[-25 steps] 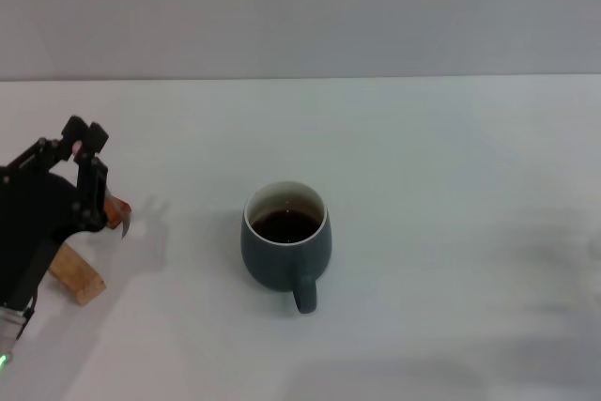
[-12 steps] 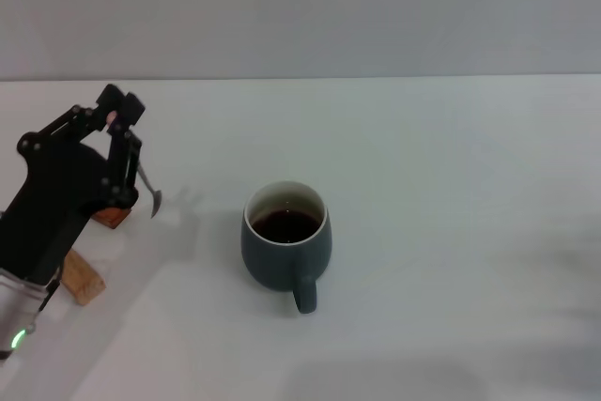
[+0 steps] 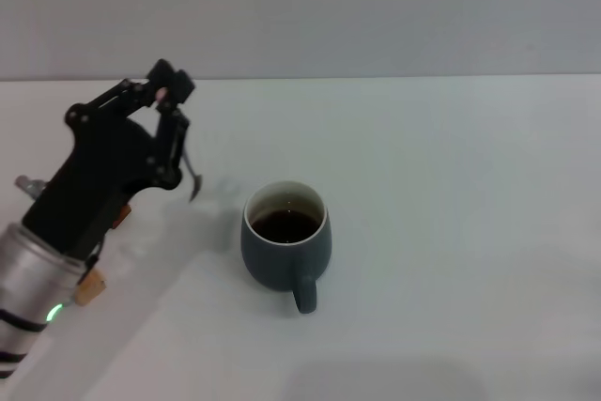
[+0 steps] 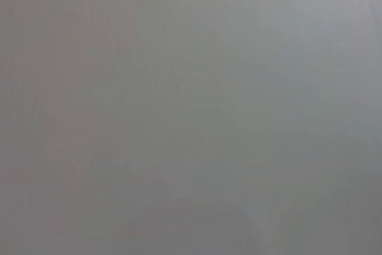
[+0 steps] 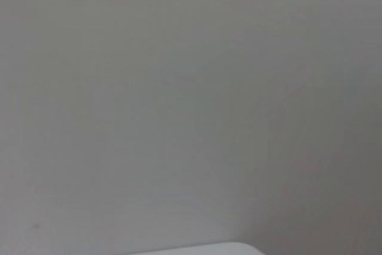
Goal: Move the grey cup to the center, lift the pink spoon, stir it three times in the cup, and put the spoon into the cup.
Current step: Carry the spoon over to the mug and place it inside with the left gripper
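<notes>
Surroundings: two small wooden blocks (image 3: 91, 286) lie on the white table (image 3: 451, 194), mostly hidden behind the left arm; the path between spoon and mug is open.
Materials: the table is smooth and matte; the arm is black with a silver forearm.
Grey cup (image 3: 285, 246): rounded blue-grey ceramic, cream rim, dark brown liquid inside, loop handle toward the robot; it stands mid-table.
Pink spoon (image 3: 189, 164): slim, pale pink handle up, grey metal bowl hanging down, above the table, left of the mug.
Left gripper (image 3: 169, 105): fingers pinched closed on the spoon's handle.
Right gripper: out of sight.
</notes>
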Controlling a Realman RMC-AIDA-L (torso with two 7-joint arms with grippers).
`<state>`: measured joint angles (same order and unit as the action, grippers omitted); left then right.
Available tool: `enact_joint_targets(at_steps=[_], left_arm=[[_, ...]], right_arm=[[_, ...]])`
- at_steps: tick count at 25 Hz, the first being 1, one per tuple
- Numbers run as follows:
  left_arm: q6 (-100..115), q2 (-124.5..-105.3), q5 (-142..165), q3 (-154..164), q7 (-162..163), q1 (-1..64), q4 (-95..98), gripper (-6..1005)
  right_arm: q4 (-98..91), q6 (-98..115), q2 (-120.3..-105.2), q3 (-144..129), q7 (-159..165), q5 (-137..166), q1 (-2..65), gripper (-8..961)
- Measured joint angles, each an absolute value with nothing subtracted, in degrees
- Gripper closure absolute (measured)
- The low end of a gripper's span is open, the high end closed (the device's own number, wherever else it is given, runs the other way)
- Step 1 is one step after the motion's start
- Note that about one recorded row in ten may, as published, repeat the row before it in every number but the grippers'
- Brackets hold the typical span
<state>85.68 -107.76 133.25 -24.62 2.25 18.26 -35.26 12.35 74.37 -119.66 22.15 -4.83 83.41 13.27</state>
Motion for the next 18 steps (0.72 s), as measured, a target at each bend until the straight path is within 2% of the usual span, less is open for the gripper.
enact_joint_targets(at_steps=[10, 13, 18], left_arm=[[79.7, -108.64, 143.9, -31.4, 2.7, 18.7, -39.4, 858], [77.5, -110.11, 149.5, -35.4, 5.6, 18.5, -39.5, 858], [76.0, -111.27, 152.5, -37.2, 6.4, 18.6, -39.2, 858]], right_arm=[[11.4, 73.9, -119.61, 22.2, -4.8, 82.0, 12.8, 955], [11.4, 73.8, -119.62, 22.1, -4.8, 82.0, 12.8, 955], [11.4, 73.3, -119.62, 22.1, -4.8, 82.0, 12.9, 955]])
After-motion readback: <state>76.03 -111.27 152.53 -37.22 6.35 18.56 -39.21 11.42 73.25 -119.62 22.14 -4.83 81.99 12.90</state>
